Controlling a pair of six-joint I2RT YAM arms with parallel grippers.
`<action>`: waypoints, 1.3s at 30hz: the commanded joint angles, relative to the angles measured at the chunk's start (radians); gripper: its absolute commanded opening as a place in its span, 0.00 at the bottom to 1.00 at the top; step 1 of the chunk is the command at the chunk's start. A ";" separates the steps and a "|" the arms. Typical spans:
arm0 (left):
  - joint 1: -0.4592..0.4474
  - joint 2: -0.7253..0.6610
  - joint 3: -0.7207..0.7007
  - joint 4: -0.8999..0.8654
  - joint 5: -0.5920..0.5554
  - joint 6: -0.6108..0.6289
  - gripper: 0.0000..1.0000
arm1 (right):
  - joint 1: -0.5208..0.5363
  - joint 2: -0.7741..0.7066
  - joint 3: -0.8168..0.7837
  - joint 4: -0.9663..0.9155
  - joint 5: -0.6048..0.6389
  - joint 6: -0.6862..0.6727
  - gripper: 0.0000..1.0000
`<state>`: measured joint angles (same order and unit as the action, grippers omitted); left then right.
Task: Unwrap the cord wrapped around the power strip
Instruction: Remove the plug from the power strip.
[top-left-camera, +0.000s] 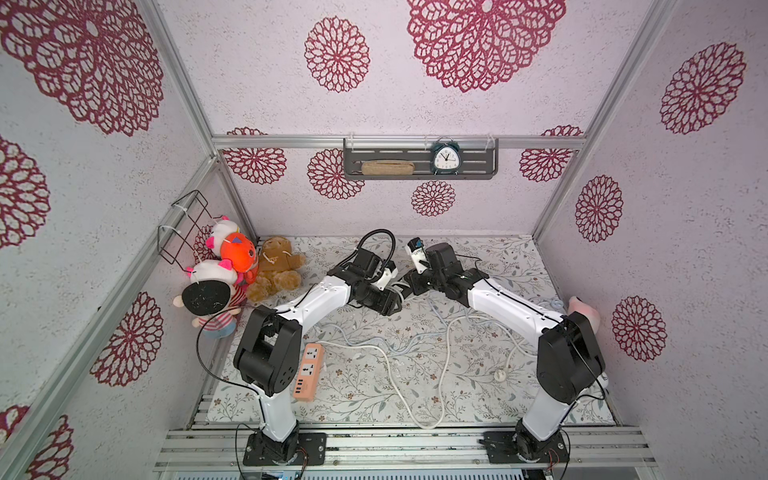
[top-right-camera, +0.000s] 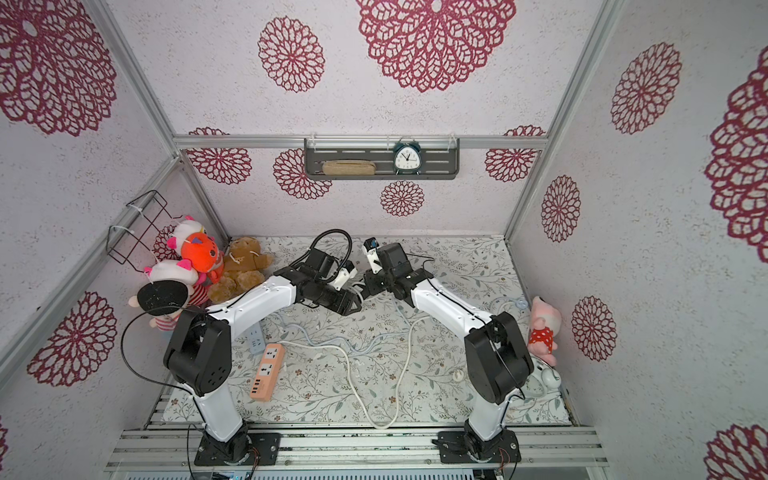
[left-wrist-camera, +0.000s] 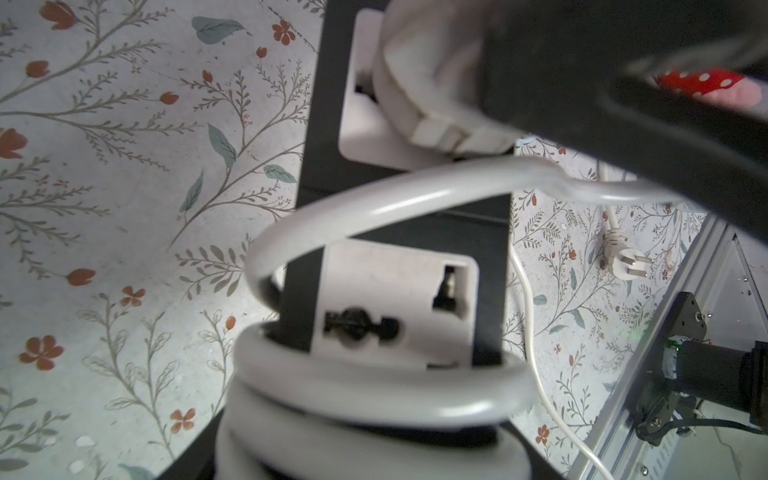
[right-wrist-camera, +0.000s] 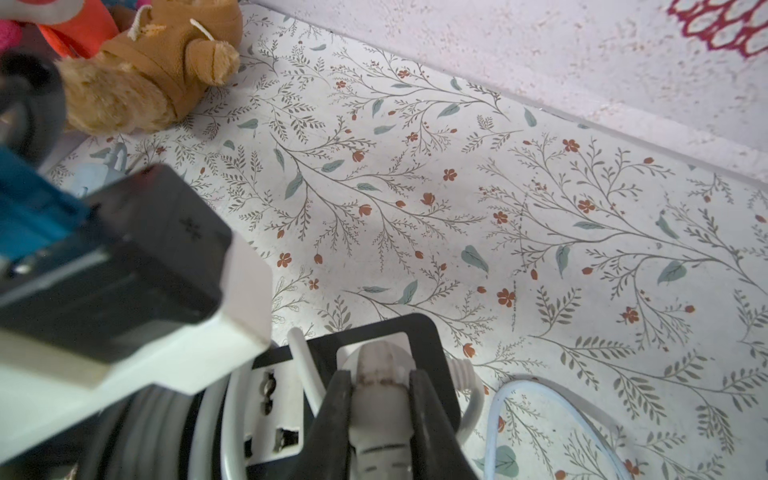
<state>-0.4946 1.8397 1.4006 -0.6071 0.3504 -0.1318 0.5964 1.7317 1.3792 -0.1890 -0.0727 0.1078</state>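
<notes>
— Right gripper (right-wrist-camera: 381, 380) first: my jaws there are narrow, pinched on the white plug (right-wrist-camera: 380, 409) that sits against the end socket of the black power strip (left-wrist-camera: 399, 307).
— And your left?
— My left gripper (top-left-camera: 397, 305) stands about half wide around the wrapped end of that strip. Its wrist view shows the strip rising straight out from it, lifted clear of the table (top-left-camera: 478, 395).
— Where is the cord?
— White cord (left-wrist-camera: 374, 399) lies in tight turns around the strip's lower part, black gaps showing between some of them. 1 looser turn of it arcs across the black body between the 2 white socket faces. My 2 grippers meet almost tip to tip over the middle of the table, as both top views show.
— What lies below them?
— Near my left base an orange strip (top-left-camera: 308, 372) lies flat. A thin white cable (top-left-camera: 388, 374) runs from it in loops across the floral surface, and a loose 3-pin connector (top-left-camera: 500, 375) lies close to my right arm.
— Farther back?
— Plush toys (top-left-camera: 276, 270) huddle in the far-left corner, and a pink toy (top-right-camera: 542, 328) leans at the right wall. On the back wall a grey shelf (top-left-camera: 478, 166) carries an alarm clock (top-left-camera: 445, 157).
</notes>
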 joint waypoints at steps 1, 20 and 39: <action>0.004 0.018 0.032 -0.022 -0.225 -0.042 0.00 | -0.027 -0.096 0.021 0.090 0.024 0.134 0.00; -0.009 0.003 -0.056 -0.035 -0.255 0.079 0.00 | -0.078 -0.080 0.153 0.041 0.029 0.186 0.00; 0.041 0.070 0.113 -0.255 -0.128 0.012 0.00 | -0.018 -0.103 0.164 -0.033 -0.002 -0.235 0.00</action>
<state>-0.4831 1.8668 1.5185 -0.7231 0.3592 -0.0605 0.5735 1.7313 1.4891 -0.2932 -0.1207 -0.0261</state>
